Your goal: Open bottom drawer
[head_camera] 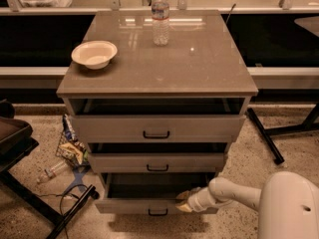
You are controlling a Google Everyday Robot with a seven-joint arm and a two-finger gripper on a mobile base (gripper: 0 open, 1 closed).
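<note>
The bottom drawer (pixel 129 205) is the lowest of three grey-beige drawers in the cabinet, with a small dark bar handle (pixel 158 212). It stands pulled out, and its dark inside (pixel 149 187) shows behind the front. My gripper (pixel 183 201) sits on the white arm that comes in from the lower right. It is at the top edge of the bottom drawer's front, just right of and above the handle. The two drawers above also stand slightly out.
A white bowl (pixel 94 54) and a clear water bottle (pixel 160 16) stand on the cabinet top (pixel 199 59). Litter and a crushed bottle (pixel 67 151) lie on the floor at the left beside a dark stand (pixel 30 198). A dark table leg (pixel 264 136) runs along the floor at the right.
</note>
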